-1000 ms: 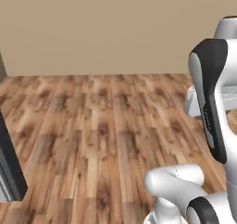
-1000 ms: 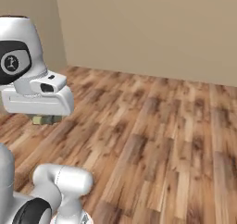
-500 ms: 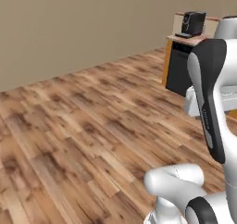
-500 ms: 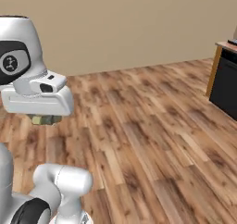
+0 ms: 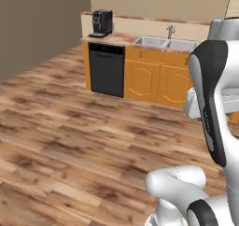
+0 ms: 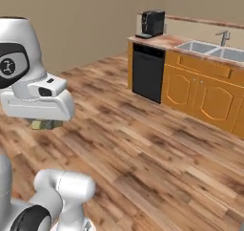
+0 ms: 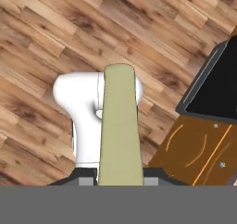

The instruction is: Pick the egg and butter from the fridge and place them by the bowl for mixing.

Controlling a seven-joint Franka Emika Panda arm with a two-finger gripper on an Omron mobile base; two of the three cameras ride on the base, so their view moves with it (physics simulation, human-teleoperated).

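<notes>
Hand view: gripper [image 7: 120, 179] pinched on the butter [image 7: 120, 126], olive stick running from 6 toward 12 o'clock, gripped at its near end so it rides along during transit. Right base view: butter [image 6: 44, 124] tucked under the hand at 9 o'clock, held high over wood floor [image 6: 143, 153]. Counter with sink [image 6: 209, 47] at 1 o'clock; probably the heading.
</notes>
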